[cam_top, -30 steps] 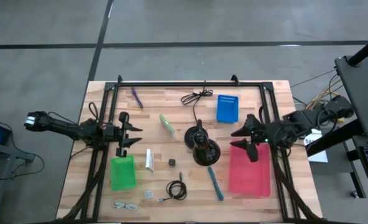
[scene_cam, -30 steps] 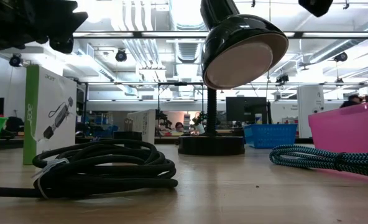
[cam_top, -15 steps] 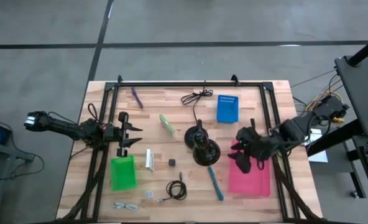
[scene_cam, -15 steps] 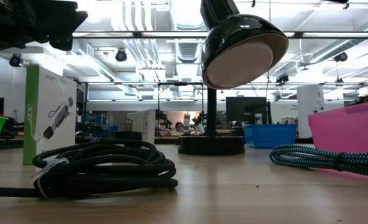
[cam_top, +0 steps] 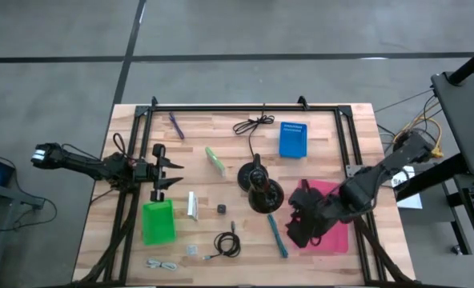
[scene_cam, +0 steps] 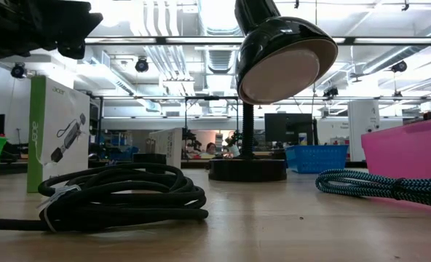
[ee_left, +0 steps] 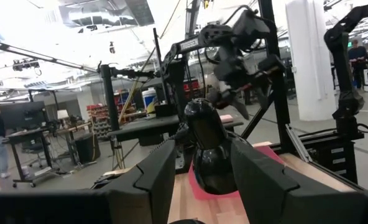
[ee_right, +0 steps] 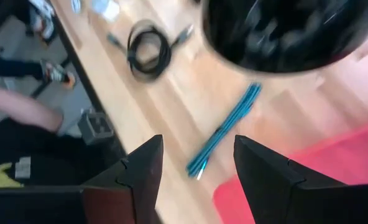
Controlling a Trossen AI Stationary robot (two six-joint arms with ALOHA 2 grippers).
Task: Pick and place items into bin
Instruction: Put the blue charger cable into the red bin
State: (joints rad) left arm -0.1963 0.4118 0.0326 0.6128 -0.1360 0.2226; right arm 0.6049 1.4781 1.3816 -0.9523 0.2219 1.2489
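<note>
My right gripper (cam_top: 298, 226) hangs open over the near left corner of the pink bin (cam_top: 331, 210), its fingers slanting down toward the table. A teal braided cord (cam_top: 278, 236) lies flat just left of it and shows between the fingers in the right wrist view (ee_right: 224, 134). The coiled black cable (cam_top: 227, 244), the tiny black cube (cam_top: 221, 208), the purple pen (cam_top: 175, 126) and the green and white packets (cam_top: 215, 160) lie on the wood. My left gripper (cam_top: 167, 174) waits open at the table's left side.
The black lamp stand (cam_top: 259, 188) rises mid-table, close to my right gripper on its left. A green bin (cam_top: 158, 222) sits near left and a blue bin (cam_top: 293, 138) far right. Black frame rails (cam_top: 245, 108) run along the table's sides. A person (ee_right: 22, 118) stands beyond the near edge.
My right arm has swung from above the pink bin's far end toward the table's near edge and leftward, and it has tipped downward, ending near the teal cord. Its fingers have stayed open. Nothing on the table has moved.
</note>
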